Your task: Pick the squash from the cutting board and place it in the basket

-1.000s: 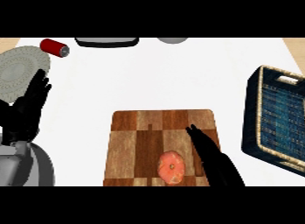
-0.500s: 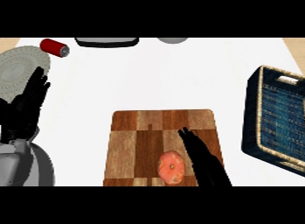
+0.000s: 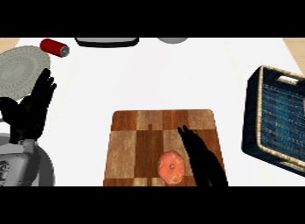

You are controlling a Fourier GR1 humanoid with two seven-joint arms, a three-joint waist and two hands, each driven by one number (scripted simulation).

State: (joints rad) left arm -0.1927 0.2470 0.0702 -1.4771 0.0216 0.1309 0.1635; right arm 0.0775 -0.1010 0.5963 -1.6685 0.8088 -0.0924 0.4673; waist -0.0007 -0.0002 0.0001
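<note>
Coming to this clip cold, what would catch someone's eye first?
The orange squash low on the wooden cutting board at centre, with the black right hand stretched open just to its right. Next, the dark woven basket at the right edge, and the left hand resting open, fingers up, at the left beside a grey plate.
</note>
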